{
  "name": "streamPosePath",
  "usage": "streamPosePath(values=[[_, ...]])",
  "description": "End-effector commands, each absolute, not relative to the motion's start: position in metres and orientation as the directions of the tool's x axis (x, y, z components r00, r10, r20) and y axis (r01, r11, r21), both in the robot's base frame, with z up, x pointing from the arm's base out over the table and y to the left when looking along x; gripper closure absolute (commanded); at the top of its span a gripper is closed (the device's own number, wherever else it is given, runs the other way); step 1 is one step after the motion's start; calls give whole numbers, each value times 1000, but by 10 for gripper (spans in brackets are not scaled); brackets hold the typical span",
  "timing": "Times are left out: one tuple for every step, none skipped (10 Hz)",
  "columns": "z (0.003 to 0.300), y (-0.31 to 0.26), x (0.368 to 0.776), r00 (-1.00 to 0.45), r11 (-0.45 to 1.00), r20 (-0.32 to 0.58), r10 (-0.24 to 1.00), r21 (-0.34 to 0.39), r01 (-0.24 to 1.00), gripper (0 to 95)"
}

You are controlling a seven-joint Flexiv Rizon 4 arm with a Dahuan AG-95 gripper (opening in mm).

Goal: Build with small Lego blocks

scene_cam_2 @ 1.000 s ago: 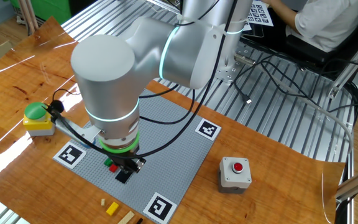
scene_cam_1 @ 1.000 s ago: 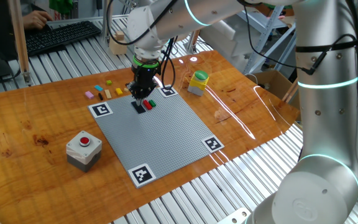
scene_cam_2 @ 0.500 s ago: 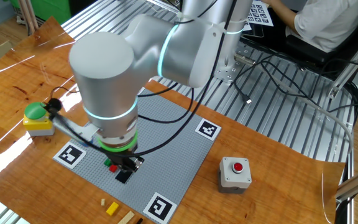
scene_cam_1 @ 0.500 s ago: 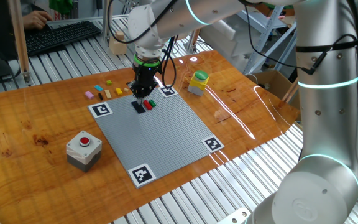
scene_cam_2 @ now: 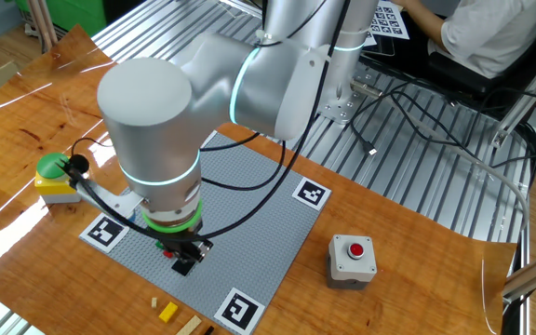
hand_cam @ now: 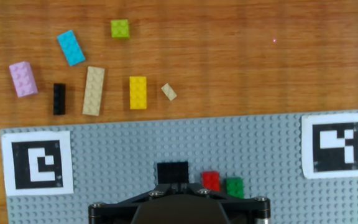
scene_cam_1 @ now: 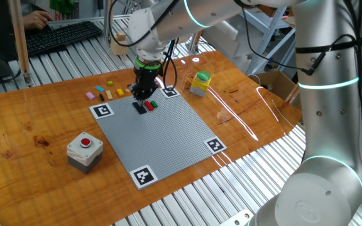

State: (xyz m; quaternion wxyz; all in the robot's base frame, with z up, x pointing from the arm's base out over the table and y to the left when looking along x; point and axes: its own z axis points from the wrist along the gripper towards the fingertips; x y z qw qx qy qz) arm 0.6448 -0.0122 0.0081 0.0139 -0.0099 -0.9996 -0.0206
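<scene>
Fingers (hand_cam: 180, 186) are pressed together w/ nothing pinched, pointing straight down right at the black brick (hand_cam: 172, 172) on the grey baseplate (hand_cam: 135, 149). Imo that's a push-down, not a pick: shut tips make a blunt stamp to seat the studs. Can't tell if they're actually touching it tho.

Red brick (hand_cam: 211, 181) and green brick (hand_cam: 234, 186) sit just right of the black one, all in a row, red and green slightly apart, so the build is prob growing sideways along the plate's far edge.

Spare bricks wait off the plate on the wood surface (hand_cam: 260, 62), spaced apart (room for fingers to drop either side, I'd guess): pink (hand_cam: 23, 79), blue (hand_cam: 71, 48), small black (hand_cam: 59, 99), tan (hand_cam: 93, 91), yellow (hand_cam: 138, 93), lime (hand_cam: 120, 28), plus a tiny tan bit (hand_cam: 169, 92).
</scene>
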Motion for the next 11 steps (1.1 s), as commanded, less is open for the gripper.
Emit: streamPosePath(values=[[15,-10,645,-998,999,57,25,30,26,950],[24,-10,646,-997,999,70,24,26,26,950],[28,-10,645,-997,999,75,25,28,27,950],[29,-9,645,-997,999,75,26,27,28,950],[29,-9,645,-997,999,75,28,27,30,950],[30,-9,647,-997,999,74,37,30,39,950],[31,-9,651,-997,998,71,43,32,46,950],[33,-8,658,-997,998,66,46,34,48,950],[35,-7,667,-998,999,57,40,33,42,760],[36,-7,669,-998,999,56,37,32,38,760],[39,-6,680,-998,999,55,21,31,23,760]])
